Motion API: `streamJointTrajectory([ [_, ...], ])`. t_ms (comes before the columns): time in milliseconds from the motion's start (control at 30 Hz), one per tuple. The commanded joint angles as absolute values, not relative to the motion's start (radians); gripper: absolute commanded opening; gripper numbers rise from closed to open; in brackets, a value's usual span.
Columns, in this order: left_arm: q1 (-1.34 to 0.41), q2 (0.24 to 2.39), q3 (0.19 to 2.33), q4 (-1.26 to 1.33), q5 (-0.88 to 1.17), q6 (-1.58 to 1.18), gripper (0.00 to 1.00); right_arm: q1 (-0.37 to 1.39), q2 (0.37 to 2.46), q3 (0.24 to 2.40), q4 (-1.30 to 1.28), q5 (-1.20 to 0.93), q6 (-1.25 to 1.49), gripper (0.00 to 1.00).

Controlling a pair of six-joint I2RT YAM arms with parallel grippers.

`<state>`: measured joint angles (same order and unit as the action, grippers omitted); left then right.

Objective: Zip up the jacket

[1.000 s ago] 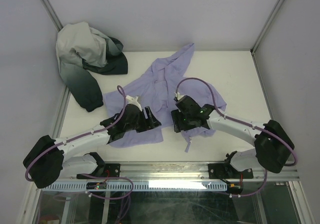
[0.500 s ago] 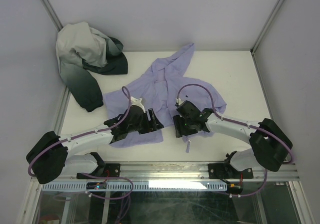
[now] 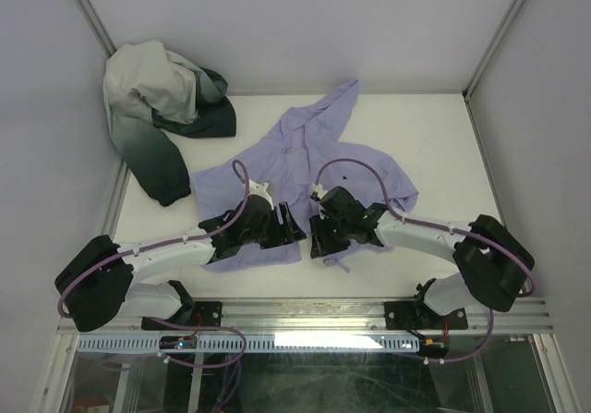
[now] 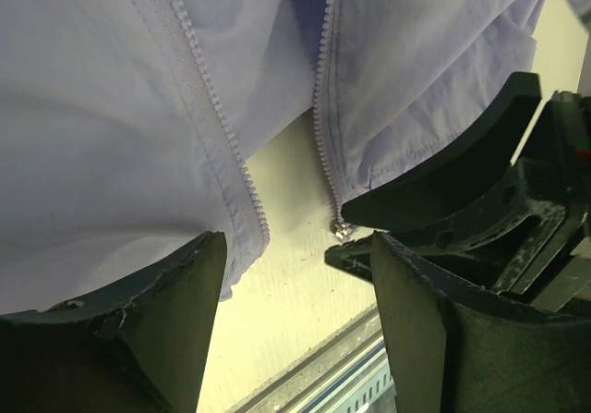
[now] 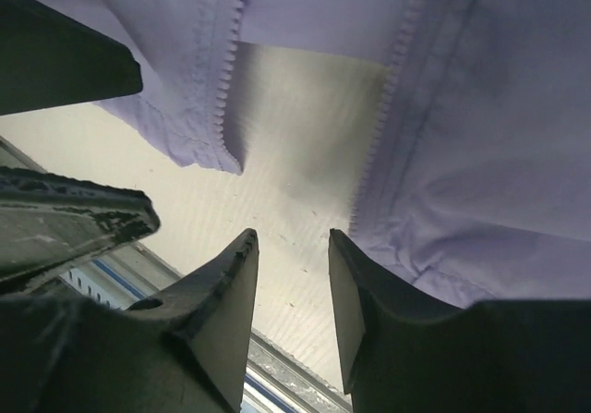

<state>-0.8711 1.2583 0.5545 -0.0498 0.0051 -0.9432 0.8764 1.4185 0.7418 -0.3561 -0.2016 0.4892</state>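
Observation:
The lavender jacket [image 3: 314, 159] lies spread on the table, its front open, hem toward the near edge. My left gripper [image 3: 294, 229] is open at the left panel's lower hem. In the left wrist view, both zipper tapes [image 4: 222, 127] run down to the hem with a bare gap of table between them, and the metal slider [image 4: 343, 231] sits at the bottom of the right tape, by the right gripper's fingers [image 4: 443, 177]. My right gripper [image 3: 317, 236] is open a little, empty, over the gap by the right panel [image 5: 480, 136].
A white-and-dark-green garment [image 3: 162, 117] is heaped in the back left corner against the wall. The table's metal front rail [image 3: 305, 311] runs just below the jacket hem. The two grippers are close together, nearly touching, at the hem.
Both grippers have moved inward toward each other, to the bottom of the open zipper. The right gripper shifted left; the left one reached farther right. Nothing has been grasped.

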Motion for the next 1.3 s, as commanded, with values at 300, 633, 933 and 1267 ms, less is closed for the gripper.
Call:
streamJointTrajectory([
  [300, -0.897, 1.318, 0.641, 0.035, 0.008, -0.956, 0.59, 0.917, 1.264, 0.747, -0.384, -0.030, 0.478, 0.46],
  [633, -0.933, 1.469, 0.686, 0.100, 0.036, -0.956, 0.54, 0.916, 1.072, 0.643, -0.432, 0.311, 0.586, 0.49],
  [933, -0.950, 1.617, 0.669, 0.249, 0.072, -1.027, 0.49, 0.916, 1.096, 0.595, -0.322, 0.323, 0.593, 0.50],
  [1267, -0.950, 1.714, 0.610, 0.428, 0.121, -1.138, 0.44, 0.914, 1.181, 0.560, -0.275, 0.326, 0.607, 0.44],
])
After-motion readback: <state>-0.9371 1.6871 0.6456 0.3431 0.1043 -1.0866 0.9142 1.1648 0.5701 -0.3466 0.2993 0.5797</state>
